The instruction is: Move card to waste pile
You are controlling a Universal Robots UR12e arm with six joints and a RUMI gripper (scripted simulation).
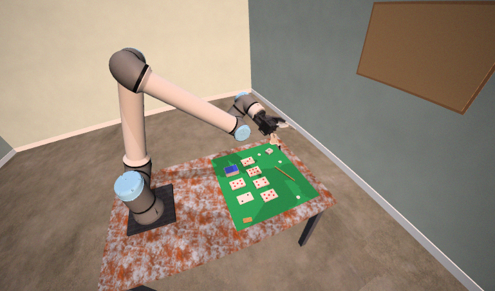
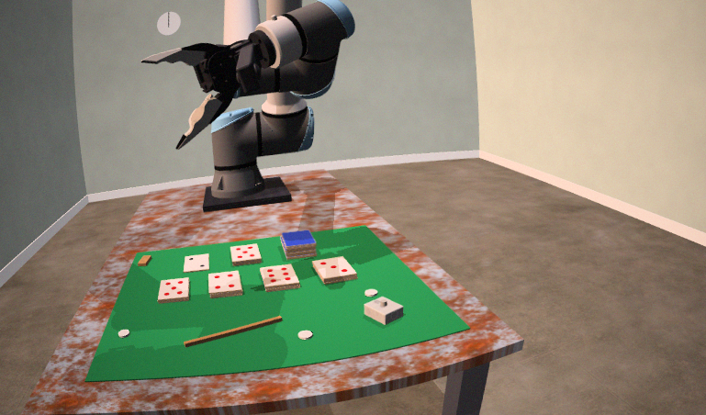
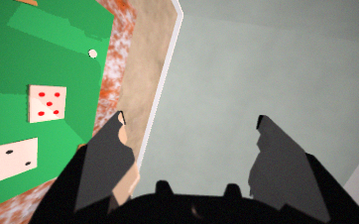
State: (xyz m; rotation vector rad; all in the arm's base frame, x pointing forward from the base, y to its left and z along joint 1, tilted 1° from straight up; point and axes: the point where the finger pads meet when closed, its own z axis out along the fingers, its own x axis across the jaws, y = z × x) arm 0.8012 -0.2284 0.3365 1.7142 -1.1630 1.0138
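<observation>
A bare room set up as a robot test cell: plain cream and grey-green walls, pale skirting, a mottled brown floor. In the middle stands a rust-marbled desk (image 2: 314, 384) carrying a green felt mat (image 2: 345, 340) laid with playing cards. An industrial arm (image 1: 177, 95) is bolted to a dark base plate (image 1: 168, 189). A brown board (image 1: 430, 54) hangs on the right wall.

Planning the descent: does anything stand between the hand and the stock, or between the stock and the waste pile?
Nothing visible does. The open hand hangs high up, with only air down to the blue-backed stock. Stock and waste pile sit side by side, only a gap of mat between them.
</observation>
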